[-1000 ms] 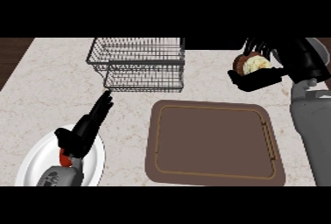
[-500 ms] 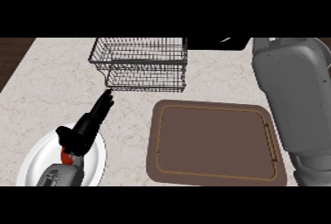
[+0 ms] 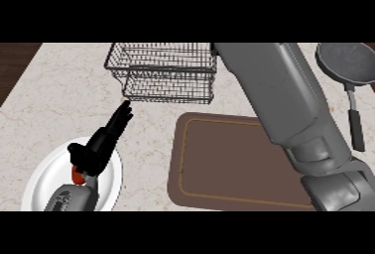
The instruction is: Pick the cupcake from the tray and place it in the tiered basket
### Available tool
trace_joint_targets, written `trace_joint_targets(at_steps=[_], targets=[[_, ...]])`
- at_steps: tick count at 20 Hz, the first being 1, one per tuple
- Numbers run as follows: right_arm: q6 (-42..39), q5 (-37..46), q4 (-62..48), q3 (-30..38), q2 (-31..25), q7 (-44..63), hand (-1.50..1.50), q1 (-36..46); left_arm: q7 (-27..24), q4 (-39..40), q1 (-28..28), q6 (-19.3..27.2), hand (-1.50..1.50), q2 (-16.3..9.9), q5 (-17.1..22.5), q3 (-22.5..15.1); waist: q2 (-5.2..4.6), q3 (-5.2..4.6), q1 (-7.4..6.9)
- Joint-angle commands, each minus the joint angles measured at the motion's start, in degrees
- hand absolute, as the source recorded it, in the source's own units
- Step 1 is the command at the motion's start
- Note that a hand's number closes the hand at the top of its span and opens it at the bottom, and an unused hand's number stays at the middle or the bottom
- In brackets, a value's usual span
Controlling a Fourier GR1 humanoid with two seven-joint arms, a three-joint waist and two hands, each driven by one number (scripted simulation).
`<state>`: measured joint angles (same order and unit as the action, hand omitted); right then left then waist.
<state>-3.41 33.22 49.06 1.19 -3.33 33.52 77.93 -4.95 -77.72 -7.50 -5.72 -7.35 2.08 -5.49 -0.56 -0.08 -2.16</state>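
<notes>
At the far edge of the marble counter [image 3: 51,94] stands the tiered wire basket [image 3: 164,72], and the robot's right forearm [image 3: 282,104] stretches diagonally from the lower right corner of the view up toward the basket's right side, crossing over the right part of the brown tray [image 3: 219,163]. The right hand itself lies beyond the top of the view, so it cannot be told whether its fingers are curled or straight, or whether they hold anything. The cupcake shows nowhere: the visible part of the tray is bare, and both tiers of the basket, as far as the wire lets one see in, appear to hold nothing. The likeliest reading is that the cupcake is off the tray and carried in the hidden right hand, somewhere above or just beside the basket, but this is a judgement and not something seen. If so, the pick is done and what is left is the placing: bringing the hand over a tier, lowering the cupcake in and letting go. The left hand [image 3: 99,144] rests near the counter's front left corner, its black fingers straight and pointing toward the basket, holding nothing, lying partly over a white plate [image 3: 47,183]; a small red thing [image 3: 77,174] peeks out beside its wrist and cannot be identified. A dark frying pan [image 3: 350,62] sits at the counter's far right corner, its handle pointing toward the front edge, well apart from the basket.
</notes>
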Motion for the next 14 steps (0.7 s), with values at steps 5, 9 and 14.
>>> trace_joint_targets(at_steps=[5,9,14], targets=[[5.24,-0.94,-18.72,1.41,3.25,-5.14,1.5,10.07,-0.95,0.47,0.14,-1.22,0.0,-0.77,-0.05,0.61,-0.24,-0.02,-0.96],[11.15,-4.18,-24.6,-1.8,3.3,-10.51,1.5,9.23,-0.99,2.44,-1.67,-0.99,0.0,0.8,-1.53,-1.16,-0.54,-0.06,-2.27],[13.29,-8.79,-29.91,0.18,3.32,-14.12,1.5,10.46,-0.61,2.98,-2.85,0.44,0.0,2.64,-3.04,-2.59,-1.08,-0.1,-3.74]])
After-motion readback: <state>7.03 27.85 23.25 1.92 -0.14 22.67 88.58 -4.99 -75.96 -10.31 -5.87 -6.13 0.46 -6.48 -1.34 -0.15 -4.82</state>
